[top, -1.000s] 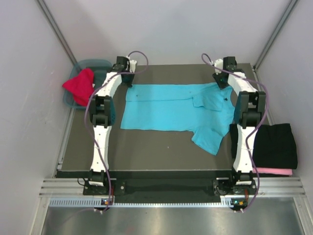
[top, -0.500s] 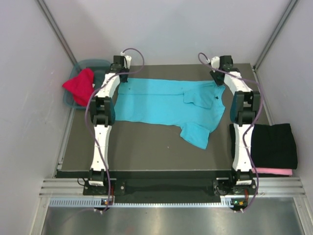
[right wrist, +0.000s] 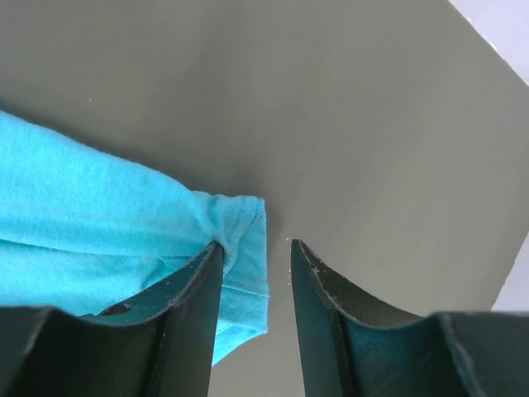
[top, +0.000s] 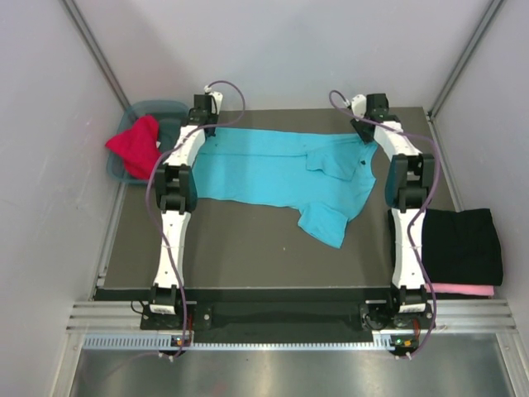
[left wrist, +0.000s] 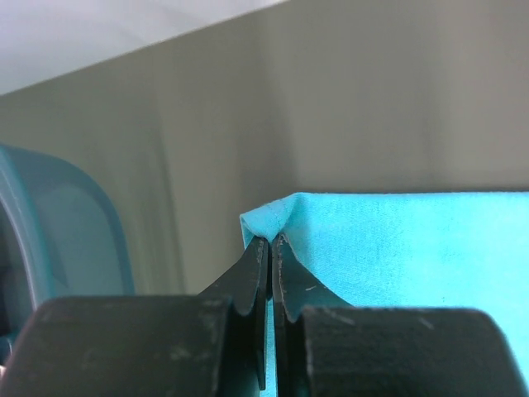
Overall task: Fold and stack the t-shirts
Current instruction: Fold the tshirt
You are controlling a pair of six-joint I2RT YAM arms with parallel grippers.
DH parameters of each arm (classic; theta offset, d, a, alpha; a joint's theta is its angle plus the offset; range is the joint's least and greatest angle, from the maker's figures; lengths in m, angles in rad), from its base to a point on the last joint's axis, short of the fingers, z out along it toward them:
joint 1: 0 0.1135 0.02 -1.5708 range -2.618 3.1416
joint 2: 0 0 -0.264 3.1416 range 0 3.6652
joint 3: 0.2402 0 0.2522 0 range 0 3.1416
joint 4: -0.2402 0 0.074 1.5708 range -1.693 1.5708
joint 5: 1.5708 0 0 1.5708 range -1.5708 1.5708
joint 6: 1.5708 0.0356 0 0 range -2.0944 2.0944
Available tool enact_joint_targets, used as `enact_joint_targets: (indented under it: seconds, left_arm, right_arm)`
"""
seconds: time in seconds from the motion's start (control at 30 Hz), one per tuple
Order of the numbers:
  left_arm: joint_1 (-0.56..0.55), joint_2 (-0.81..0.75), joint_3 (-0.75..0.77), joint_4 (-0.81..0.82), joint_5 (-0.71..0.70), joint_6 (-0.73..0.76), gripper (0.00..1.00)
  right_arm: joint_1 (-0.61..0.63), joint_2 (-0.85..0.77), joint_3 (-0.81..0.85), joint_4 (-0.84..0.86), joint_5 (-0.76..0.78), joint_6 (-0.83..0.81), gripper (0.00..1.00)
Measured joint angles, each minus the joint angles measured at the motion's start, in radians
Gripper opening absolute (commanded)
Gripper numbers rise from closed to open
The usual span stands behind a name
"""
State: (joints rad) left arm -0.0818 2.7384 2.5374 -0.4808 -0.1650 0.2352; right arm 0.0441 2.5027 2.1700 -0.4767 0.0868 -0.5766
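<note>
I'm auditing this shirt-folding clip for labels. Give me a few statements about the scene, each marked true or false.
1. The left gripper is shut on a corner of the turquoise shirt. True.
2. The black shirt lies on top of the pink shirt. True.
3. The red shirt is folded on the black shirt. False: it is heaped in the tub.
4. The right gripper is shut tight. False: its jaws stand apart, with the turquoise shirt's edge at one finger.

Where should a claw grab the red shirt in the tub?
Pinch the raised hump of the red shirt from straight above. It is heaped, spilling over the rim of the tub, with no flat edge showing, and the tub walls would likely block a sideways approach.
</note>
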Motion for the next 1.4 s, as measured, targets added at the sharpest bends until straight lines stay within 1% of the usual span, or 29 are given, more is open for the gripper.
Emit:
enact_joint_targets:
  seconds: [0.23, 0.27, 0.33, 0.37, 0.47, 0.5, 0.53, 0.57, 0.6, 0.67, 0.7, 0.73, 0.83, 0.87, 0.97, 1.03, 1.07, 1.13, 1.2, 1.23, 1.4]
  left_arm:
    - [0.000, 0.016, 0.013, 0.035, -0.016, 0.003, 0.00]
    - [0.000, 0.016, 0.013, 0.035, -0.016, 0.003, 0.07]
    - [0.000, 0.016, 0.013, 0.037, -0.016, 0.003, 0.15]
    - [-0.001, 0.016, 0.013, 0.037, -0.016, 0.002, 0.22]
    - [0.000, 0.012, 0.013, 0.043, -0.020, -0.002, 0.28]
    - [0.000, 0.009, 0.011, 0.044, -0.020, -0.003, 0.35]
    - [-0.002, -0.002, -0.001, 0.052, -0.020, -0.003, 0.36]
    - [-0.003, -0.025, -0.043, 0.079, -0.019, -0.004, 0.38]
    - [-0.005, -0.064, -0.101, 0.098, -0.016, -0.002, 0.43]
    - [-0.009, -0.155, -0.228, 0.159, -0.013, 0.015, 0.48]
    - [-0.013, -0.232, -0.327, 0.203, -0.010, 0.035, 0.49]
    - [-0.017, -0.288, -0.386, 0.216, -0.008, 0.051, 0.49]
    - [-0.037, -0.476, -0.509, 0.248, -0.006, 0.102, 0.51]
    - [-0.047, -0.561, -0.542, 0.257, 0.001, 0.116, 0.52]
    - [-0.059, -0.702, -0.608, 0.241, 0.033, 0.133, 0.54]
    - [-0.065, -0.808, -0.657, 0.206, 0.080, 0.134, 0.55]
    - [-0.065, -0.846, -0.678, 0.184, 0.108, 0.131, 0.62]
    - [-0.062, -0.901, -0.715, 0.127, 0.160, 0.121, 0.63]
    - [-0.060, -0.934, -0.765, 0.074, 0.223, 0.098, 0.62]
    - [-0.058, -0.943, -0.798, 0.044, 0.252, 0.084, 0.62]
    - [-0.057, -0.949, -0.967, -0.070, 0.353, 0.006, 0.59]
  right_arm:
    - [0.002, 0.051, 0.072, 0.028, 0.001, -0.017, 0.40]
    - [0.003, 0.059, 0.084, 0.032, 0.001, -0.020, 0.40]
    - [0.006, 0.075, 0.105, 0.048, 0.004, -0.029, 0.41]
    - [0.006, 0.077, 0.109, 0.055, 0.007, -0.034, 0.41]
    - [0.006, 0.077, 0.110, 0.071, 0.014, -0.041, 0.44]
    - [0.006, 0.075, 0.110, 0.074, 0.016, -0.042, 0.45]
    - [0.006, 0.069, 0.106, 0.077, 0.016, -0.043, 0.47]
    - [0.006, 0.056, 0.093, 0.082, 0.017, -0.044, 0.49]
    - [0.006, 0.032, 0.072, 0.085, 0.017, -0.045, 0.50]
    - [0.009, -0.051, -0.008, 0.107, 0.019, -0.056, 0.52]
    - [0.009, -0.095, -0.040, 0.111, 0.021, -0.062, 0.54]
    - [0.009, -0.162, -0.098, 0.134, 0.021, -0.069, 0.55]
    - [0.010, -0.378, -0.241, 0.154, 0.000, -0.083, 0.58]
    - [0.011, -0.459, -0.281, 0.154, -0.026, -0.089, 0.58]
    - [0.011, -0.681, -0.388, 0.137, -0.138, -0.126, 0.60]
    - [0.013, -0.840, -0.502, 0.107, -0.240, -0.177, 0.61]
    - [0.016, -0.916, -0.565, 0.063, -0.292, -0.208, 0.61]
    - [0.034, -1.029, -0.687, 0.008, -0.362, -0.270, 0.59]
    - [0.074, -1.116, -0.839, -0.092, -0.420, -0.365, 0.57]
    - [0.103, -1.126, -0.872, -0.122, -0.431, -0.386, 0.56]
    - [0.315, -1.172, -1.214, -0.253, -0.462, -0.559, 0.55]
